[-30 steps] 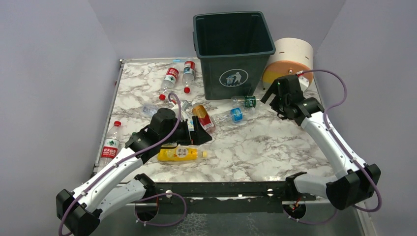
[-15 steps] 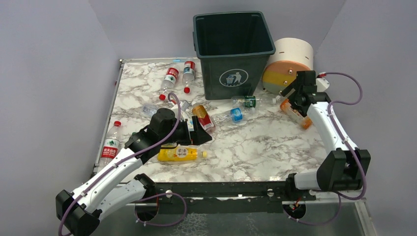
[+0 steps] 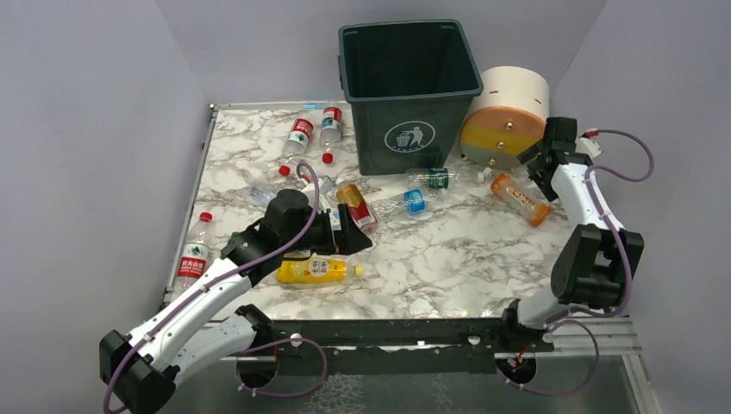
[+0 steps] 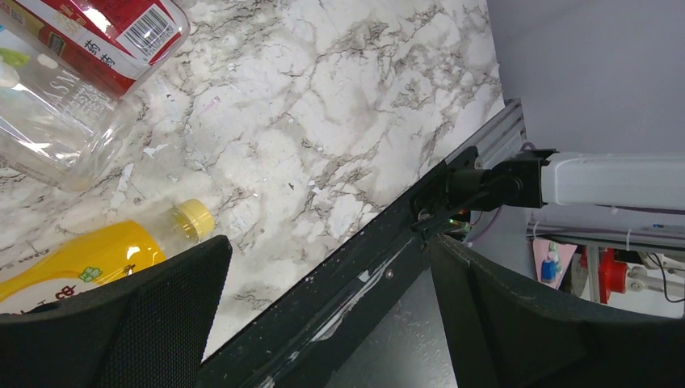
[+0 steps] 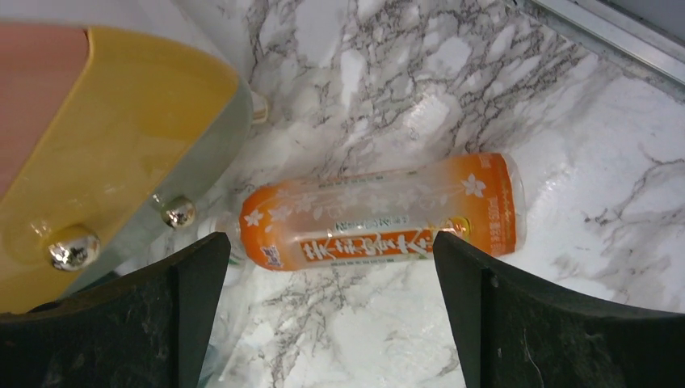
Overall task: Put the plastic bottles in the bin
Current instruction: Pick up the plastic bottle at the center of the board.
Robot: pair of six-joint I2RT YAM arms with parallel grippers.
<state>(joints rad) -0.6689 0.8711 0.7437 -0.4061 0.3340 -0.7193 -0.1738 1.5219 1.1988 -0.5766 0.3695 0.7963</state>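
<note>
Marble-pattern counter (image 3: 448,250), plain lilac-grey walls around it. Dark green bin (image 3: 409,129) stands upright at far centre, white litter symbol facing the arms. Cream-and-orange cylinder (image 3: 509,112) lies tilted just right of the bin.

Every plastic bottle in view lies on the counter, outside the bin:
- orange-label bottle (image 5: 380,214) on its side at the right, near the cylinder
- green-label bottle (image 3: 431,178) just in front of the bin
- blue-label bottle (image 3: 405,203) just nearer than that
- red-and-gold bottle (image 3: 356,207) mid-counter
- yellow bottle (image 3: 315,271) on its side near the front edge, yellow cap pointing right
- two red-label bottles (image 3: 299,136) side by side, left of the bin
- red-cap bottle (image 3: 194,252) at the left edge
- clear bottle (image 3: 263,191) mid-left, partly behind the left arm

Two red caps (image 3: 284,170) are on the red-label pair.

Left claw (image 4: 327,259): jaws wide apart, holding nothing, high over the counter between the red-and-gold bottle and the yellow bottle. Wrist view shows the yellow cap just beside the left finger; the two do not touch.

Right claw (image 5: 331,275): jaws wide apart, empty, close to the cylinder. Orange-label bottle lies crosswise beyond the fingertips, not gripped.
</note>
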